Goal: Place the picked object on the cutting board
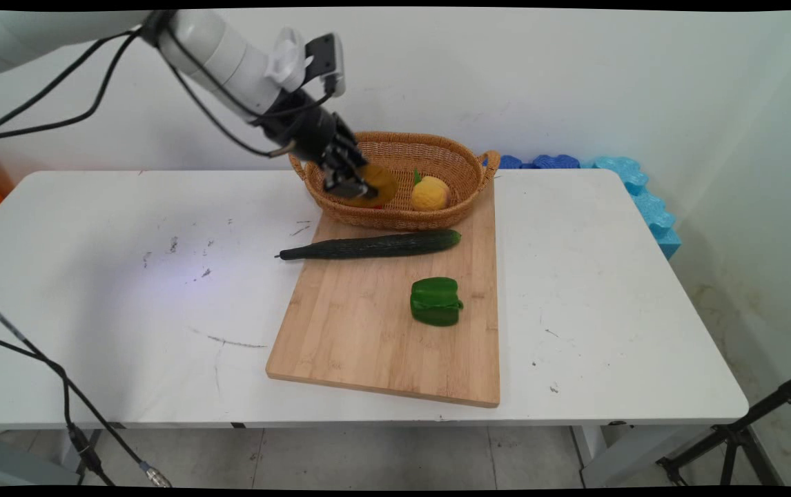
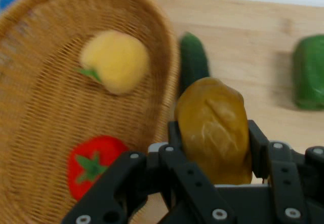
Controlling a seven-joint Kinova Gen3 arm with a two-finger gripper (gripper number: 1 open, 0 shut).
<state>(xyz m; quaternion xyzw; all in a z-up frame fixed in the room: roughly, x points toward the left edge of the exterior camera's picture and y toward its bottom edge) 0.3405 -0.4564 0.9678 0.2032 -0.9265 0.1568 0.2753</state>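
My gripper (image 1: 361, 188) (image 2: 212, 143) is shut on a golden-brown bread roll (image 1: 380, 185) (image 2: 215, 130), held over the near left rim of the wicker basket (image 1: 437, 153) (image 2: 30, 107). In the basket lie a yellow fruit (image 1: 430, 194) (image 2: 115, 60) and a red tomato (image 2: 93, 164), the tomato hidden behind the hand in the main view. A long dark cucumber (image 1: 371, 246) (image 2: 193, 62) lies on the wooden cutting board (image 1: 368, 331) (image 2: 253, 31) just before the basket. A green bell pepper (image 1: 435, 301) (image 2: 309, 72) sits further down the board.
The basket stands on the far end of the board, close to the wall. Blue foam pieces (image 1: 633, 186) lie at the table's far right corner. Black cables (image 1: 57, 386) hang along the left side of the table.
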